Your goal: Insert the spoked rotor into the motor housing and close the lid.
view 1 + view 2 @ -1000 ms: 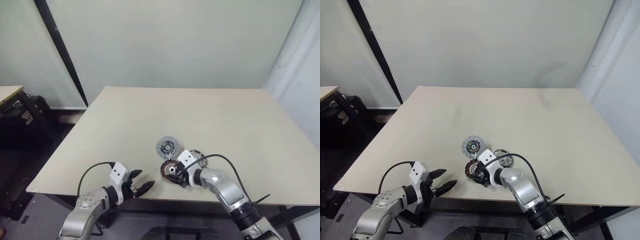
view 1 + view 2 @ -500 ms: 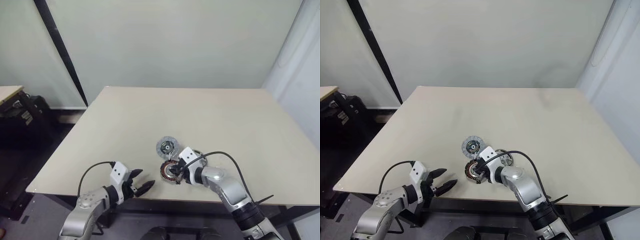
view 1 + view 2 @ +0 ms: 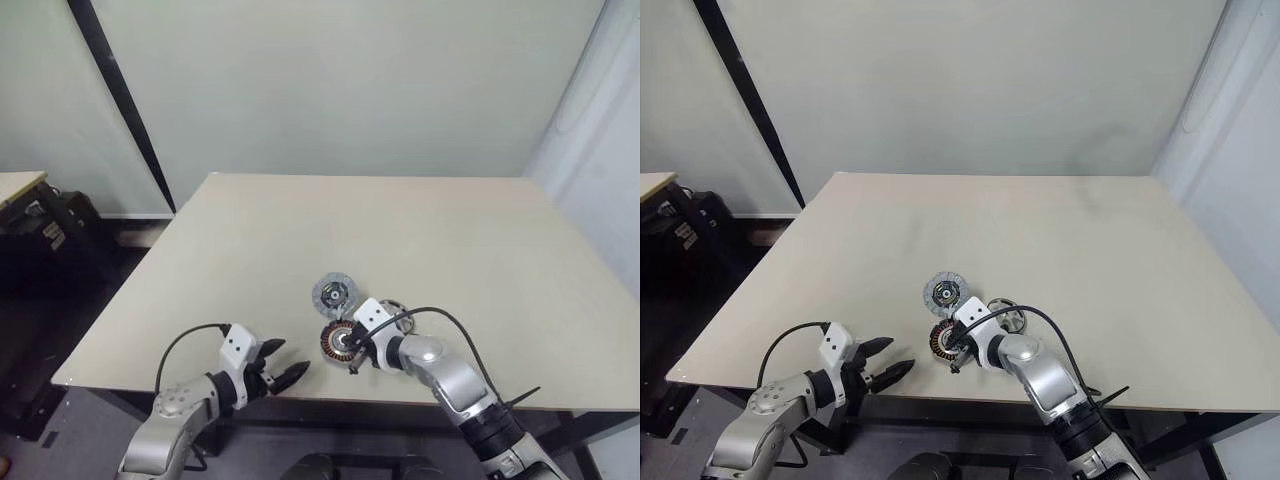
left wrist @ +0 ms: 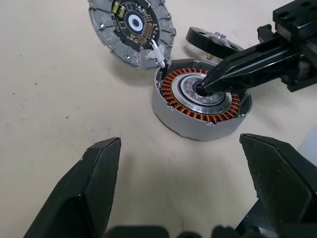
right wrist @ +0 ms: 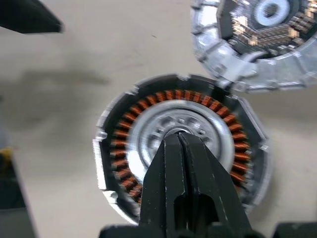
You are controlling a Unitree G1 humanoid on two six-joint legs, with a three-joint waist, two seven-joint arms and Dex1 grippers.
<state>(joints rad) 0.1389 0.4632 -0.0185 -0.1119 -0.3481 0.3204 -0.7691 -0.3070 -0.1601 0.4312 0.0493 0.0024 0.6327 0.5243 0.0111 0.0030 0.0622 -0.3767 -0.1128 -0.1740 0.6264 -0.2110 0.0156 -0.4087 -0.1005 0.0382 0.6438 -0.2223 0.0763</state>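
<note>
The motor housing (image 4: pixel 200 106) sits on the table (image 3: pixel 400 230) near its front edge, copper windings facing up. The right claw (image 4: pixel 205 84) is clenched, its two fingers pressed together with nothing between them, tips at the housing's silvery centre. The lid (image 4: pixel 132 30) leans against the housing's far rim, its ribbed face with the dark hub showing. The spoked rotor (image 4: pixel 210 43) lies just beside the housing, partly behind the right claw. The left claw (image 3: pixel 283 372) hangs released, fingers spread wide, at the table's front edge, well apart from the parts. Beyond the lid, the table runs bare to its far and side edges
</note>
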